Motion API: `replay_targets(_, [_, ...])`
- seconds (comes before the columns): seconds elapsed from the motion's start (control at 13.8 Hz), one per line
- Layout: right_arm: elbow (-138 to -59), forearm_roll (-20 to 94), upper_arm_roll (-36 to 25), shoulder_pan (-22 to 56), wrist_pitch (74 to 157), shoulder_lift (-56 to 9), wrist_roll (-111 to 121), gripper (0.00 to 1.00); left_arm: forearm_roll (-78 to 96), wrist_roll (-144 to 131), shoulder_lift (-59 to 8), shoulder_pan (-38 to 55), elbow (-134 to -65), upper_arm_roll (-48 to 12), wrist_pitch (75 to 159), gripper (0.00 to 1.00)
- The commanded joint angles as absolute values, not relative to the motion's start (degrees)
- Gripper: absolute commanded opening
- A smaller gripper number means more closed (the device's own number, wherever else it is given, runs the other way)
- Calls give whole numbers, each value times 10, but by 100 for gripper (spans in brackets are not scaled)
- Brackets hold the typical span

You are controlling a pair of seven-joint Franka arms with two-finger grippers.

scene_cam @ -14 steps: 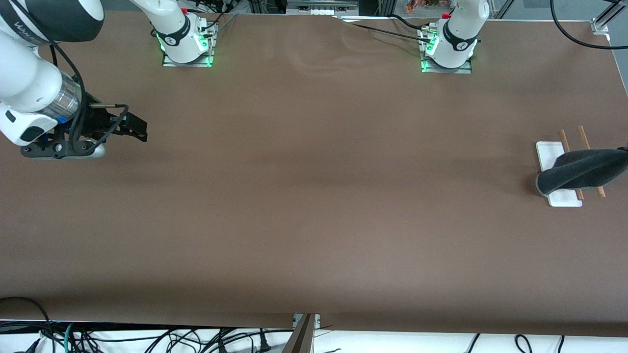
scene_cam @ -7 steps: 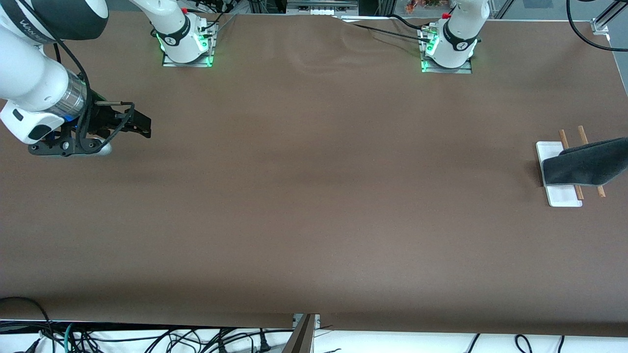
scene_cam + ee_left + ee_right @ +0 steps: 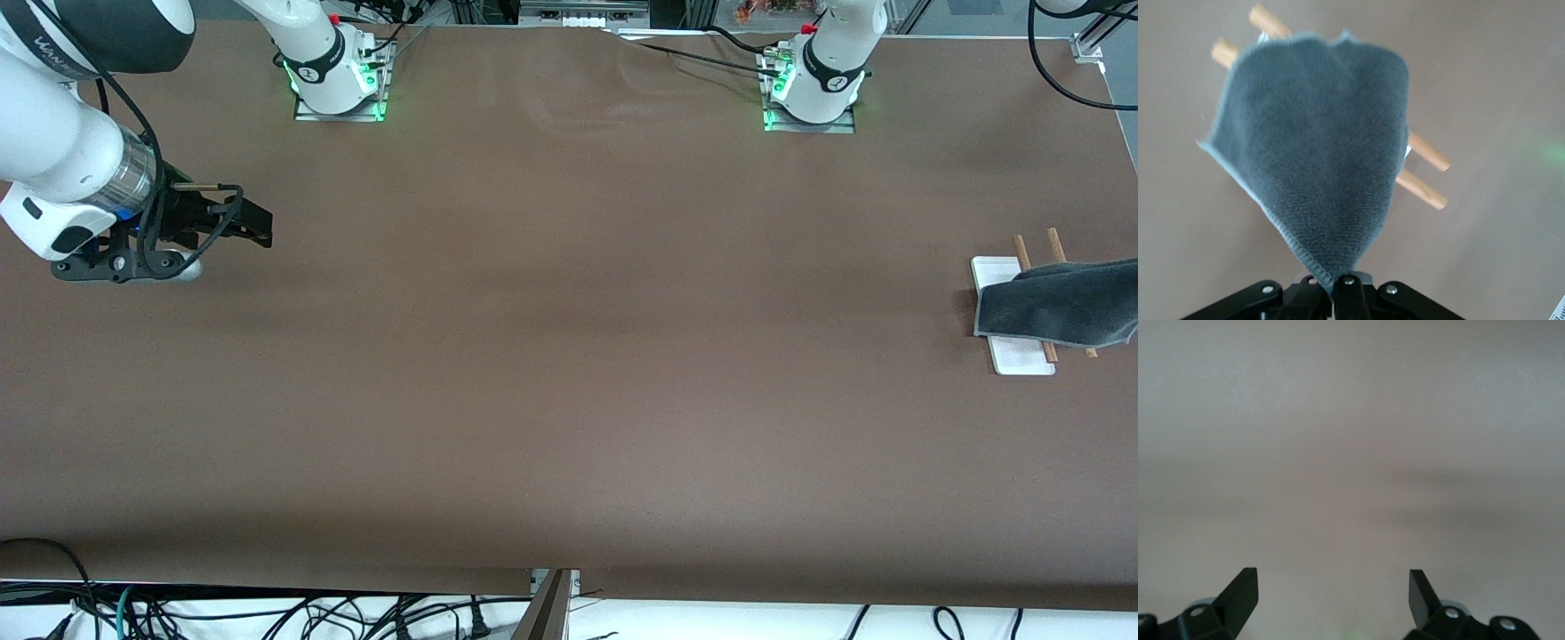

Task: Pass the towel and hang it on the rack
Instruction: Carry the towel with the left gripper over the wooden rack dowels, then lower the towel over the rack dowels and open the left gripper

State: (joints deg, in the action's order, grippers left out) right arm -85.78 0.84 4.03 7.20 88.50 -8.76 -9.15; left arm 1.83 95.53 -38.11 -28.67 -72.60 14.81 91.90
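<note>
In the front view, the rack (image 3: 1012, 311) stands on the brown counter (image 3: 569, 356) at the left arm's end, close to that end's edge. The towel (image 3: 1058, 302) is spread over its two wooden rods, covering their middle and most of the white base, and runs out of frame at the picture's border; the left gripper is out of sight there. The right gripper (image 3: 252, 224) hangs over the counter at the right arm's end, well apart from the rack, its arm waiting. A wide bare stretch of counter lies between the two ends.

In the left wrist view, the left gripper (image 3: 1338, 293) has its fingers pressed together, pinching one corner of the towel (image 3: 1318, 140), which fans out across the rods of the rack (image 3: 1425, 170).

In the right wrist view, the right gripper (image 3: 1331, 590) has its fingers (image 3: 1241, 590) spread wide above bare counter (image 3: 1351, 440), holding nothing.
</note>
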Motion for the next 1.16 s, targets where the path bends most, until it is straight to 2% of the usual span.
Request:
replay_targets(0.0, [-860, -2, 40, 74, 878, -80, -98, 100, 6, 967, -393, -301, -721, 142, 924, 10])
replay_targets(0.07, [-860, -2, 40, 74, 878, -80, -98, 100, 5, 966, -394, -301, -721, 142, 925, 70])
replay_targets(0.15, [-860, -2, 40, 74, 879, -80, -98, 100, 7, 970, -400, -302, -721, 142, 927, 100])
replay_targets(0.65, [-860, -2, 40, 74, 879, -80, -98, 100, 25, 962, -374, -309, -713, 135, 912, 100])
replay_targets(1.09, [-860, -2, 40, 75, 878, -80, -98, 100, 24, 791, -280, -197, -709, 133, 832, 100])
